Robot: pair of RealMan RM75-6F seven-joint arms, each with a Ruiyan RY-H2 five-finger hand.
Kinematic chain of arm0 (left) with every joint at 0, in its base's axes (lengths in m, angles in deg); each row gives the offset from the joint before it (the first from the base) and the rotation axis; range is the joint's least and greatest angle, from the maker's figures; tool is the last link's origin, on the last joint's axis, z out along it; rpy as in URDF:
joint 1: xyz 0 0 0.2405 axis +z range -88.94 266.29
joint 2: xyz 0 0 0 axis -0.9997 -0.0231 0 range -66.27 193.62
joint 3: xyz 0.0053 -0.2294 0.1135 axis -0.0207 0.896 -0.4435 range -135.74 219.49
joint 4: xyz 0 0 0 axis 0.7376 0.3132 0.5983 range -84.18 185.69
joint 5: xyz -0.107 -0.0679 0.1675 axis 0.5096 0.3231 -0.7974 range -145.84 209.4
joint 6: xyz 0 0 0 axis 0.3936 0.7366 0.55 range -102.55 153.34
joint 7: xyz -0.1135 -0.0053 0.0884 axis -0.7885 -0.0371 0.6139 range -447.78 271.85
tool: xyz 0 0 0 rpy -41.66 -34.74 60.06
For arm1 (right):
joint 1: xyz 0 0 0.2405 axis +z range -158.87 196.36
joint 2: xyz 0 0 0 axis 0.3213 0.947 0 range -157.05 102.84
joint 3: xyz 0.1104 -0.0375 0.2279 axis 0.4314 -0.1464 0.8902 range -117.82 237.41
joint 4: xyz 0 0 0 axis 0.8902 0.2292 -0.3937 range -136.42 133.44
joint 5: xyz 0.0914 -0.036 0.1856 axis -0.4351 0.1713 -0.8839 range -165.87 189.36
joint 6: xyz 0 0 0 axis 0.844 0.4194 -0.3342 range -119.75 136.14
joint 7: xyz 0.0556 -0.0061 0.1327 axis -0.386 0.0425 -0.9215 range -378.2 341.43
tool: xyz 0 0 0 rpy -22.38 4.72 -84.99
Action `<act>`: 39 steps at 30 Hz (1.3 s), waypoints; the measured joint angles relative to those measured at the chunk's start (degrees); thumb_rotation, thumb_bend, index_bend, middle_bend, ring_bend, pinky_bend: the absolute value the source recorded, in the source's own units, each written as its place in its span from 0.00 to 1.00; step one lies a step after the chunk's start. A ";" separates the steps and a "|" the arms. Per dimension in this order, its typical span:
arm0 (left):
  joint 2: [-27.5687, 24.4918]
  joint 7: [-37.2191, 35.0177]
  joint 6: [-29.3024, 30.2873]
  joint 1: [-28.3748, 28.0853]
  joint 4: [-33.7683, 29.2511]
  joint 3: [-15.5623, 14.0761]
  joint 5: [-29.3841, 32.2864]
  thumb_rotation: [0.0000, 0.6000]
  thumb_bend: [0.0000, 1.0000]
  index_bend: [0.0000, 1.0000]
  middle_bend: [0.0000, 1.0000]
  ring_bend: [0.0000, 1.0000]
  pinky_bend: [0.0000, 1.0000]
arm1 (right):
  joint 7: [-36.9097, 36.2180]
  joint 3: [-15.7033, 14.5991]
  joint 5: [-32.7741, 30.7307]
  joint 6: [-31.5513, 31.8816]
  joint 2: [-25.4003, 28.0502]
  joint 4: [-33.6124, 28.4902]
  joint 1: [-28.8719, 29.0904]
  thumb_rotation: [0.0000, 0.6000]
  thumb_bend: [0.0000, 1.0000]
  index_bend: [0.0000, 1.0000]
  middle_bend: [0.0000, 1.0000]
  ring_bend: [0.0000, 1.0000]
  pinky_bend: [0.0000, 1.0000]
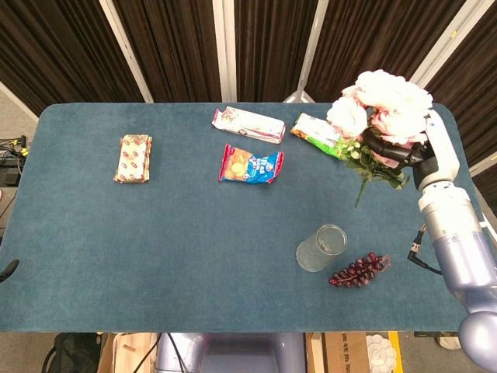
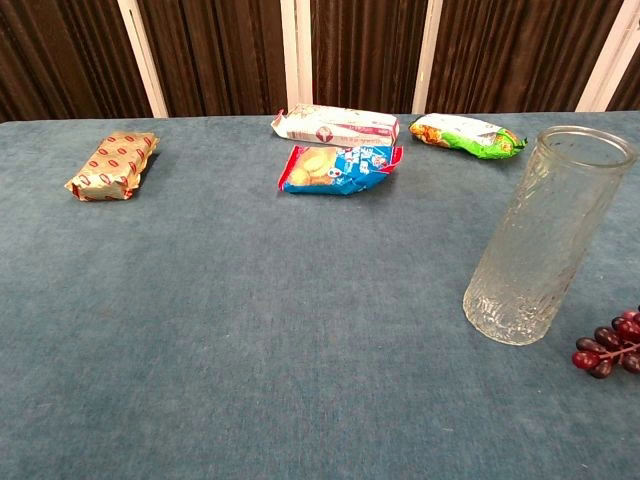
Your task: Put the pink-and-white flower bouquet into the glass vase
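One bouquet (image 1: 380,105) sits gripped in my right hand (image 1: 396,153) at the upper right, stem tip hanging free. The glass vase (image 1: 321,248) stands lower centre-right, upright (mouth narrow), so I should centre the stem above it before lowering.

Print on snack packets (image 2: 340,168) too small; nothing legible.

- Tan red-printed packet (image 1: 133,158) far left on blue table (image 1: 155,256)
- White packet (image 1: 248,125), blue snack bag (image 1: 250,165) just below
- Green bag (image 1: 314,134)
- Dark grapes (image 1: 358,270)
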 measured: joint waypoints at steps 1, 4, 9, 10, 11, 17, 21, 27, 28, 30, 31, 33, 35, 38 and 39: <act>-0.03 -0.02 -0.02 0.02 -0.03 -0.03 0.00 1.00 0.15 0.09 0.03 0.00 0.02 | -0.31 -0.03 0.41 0.17 -0.14 -0.27 -0.23 1.00 0.38 0.64 0.58 0.57 0.10; -0.09 -0.07 -0.01 0.08 -0.03 0.00 0.07 1.00 0.15 0.09 0.03 0.00 0.02 | -1.29 -0.10 2.00 0.90 -0.68 -1.31 -1.02 1.00 0.38 0.64 0.58 0.57 0.10; -0.20 -0.36 -0.29 0.08 0.07 0.06 0.34 1.00 0.15 0.09 0.03 0.00 0.02 | -2.87 0.34 2.82 2.71 -1.33 -3.11 -1.53 1.00 0.38 0.64 0.58 0.57 0.10; -0.23 -0.41 -0.30 0.09 0.08 0.04 0.30 1.00 0.15 0.09 0.03 0.00 0.02 | -2.93 0.29 2.71 2.92 -1.53 -3.21 -1.49 1.00 0.38 0.64 0.58 0.57 0.10; -0.24 -0.43 -0.29 0.10 0.08 0.03 0.27 1.00 0.15 0.09 0.03 0.00 0.02 | -2.93 0.17 2.60 3.10 -1.74 -3.27 -1.45 1.00 0.38 0.64 0.58 0.57 0.10; -0.32 -0.59 -0.19 0.25 0.11 0.02 0.29 1.00 0.15 0.09 0.03 0.00 0.02 | -2.95 -1.04 2.69 3.36 -3.13 -3.28 -1.62 1.00 0.38 0.64 0.58 0.57 0.10; -0.27 -0.38 -0.38 0.19 0.11 -0.04 0.28 1.00 0.15 0.09 0.03 0.00 0.02 | -3.09 -1.54 3.91 3.38 -3.52 -3.61 -2.28 1.00 0.38 0.64 0.58 0.57 0.11; -0.13 0.03 -0.30 0.21 0.03 -0.17 0.04 1.00 0.15 0.09 0.03 0.00 0.02 | -4.04 -2.36 6.08 3.59 -4.78 -4.27 -3.63 1.00 0.38 0.65 0.58 0.57 0.11; -0.13 0.03 -0.26 0.23 0.02 -0.17 0.02 1.00 0.15 0.09 0.03 0.00 0.02 | -4.30 -2.45 6.32 3.60 -4.98 -4.33 -3.83 1.00 0.38 0.65 0.58 0.57 0.11; -0.12 0.00 -0.19 0.28 0.02 -0.14 0.06 1.00 0.15 0.09 0.03 0.00 0.02 | -4.87 -2.65 6.92 3.56 -5.45 -4.39 -4.29 1.00 0.38 0.65 0.58 0.57 0.11; -0.11 0.00 -0.17 0.29 0.03 -0.12 0.10 1.00 0.15 0.09 0.03 0.00 0.02 | -5.14 -2.74 7.16 3.48 -5.66 -4.37 -4.48 1.00 0.38 0.65 0.58 0.57 0.11; -0.11 -0.03 -0.23 0.31 0.03 -0.11 0.17 1.00 0.15 0.09 0.03 0.00 0.02 | -5.90 -2.83 7.46 3.26 -6.14 -4.27 -4.82 1.00 0.39 0.65 0.58 0.57 0.11; -0.11 -0.04 -0.27 0.30 0.03 -0.11 0.18 1.00 0.15 0.09 0.03 0.00 0.02 | -6.57 -2.86 7.70 2.90 -6.56 -4.16 -5.08 1.00 0.39 0.65 0.58 0.57 0.11; -0.09 0.05 -0.27 0.30 0.02 -0.15 0.10 1.00 0.15 0.09 0.03 0.00 0.02 | -6.94 -3.03 8.23 2.79 -6.92 -4.47 -5.52 1.00 0.39 0.65 0.58 0.57 0.11; -0.08 0.06 -0.28 0.30 0.02 -0.17 0.05 1.00 0.15 0.09 0.03 0.00 0.02 | -7.06 -3.21 8.46 2.75 -7.23 -4.48 -5.68 1.00 0.39 0.65 0.58 0.57 0.11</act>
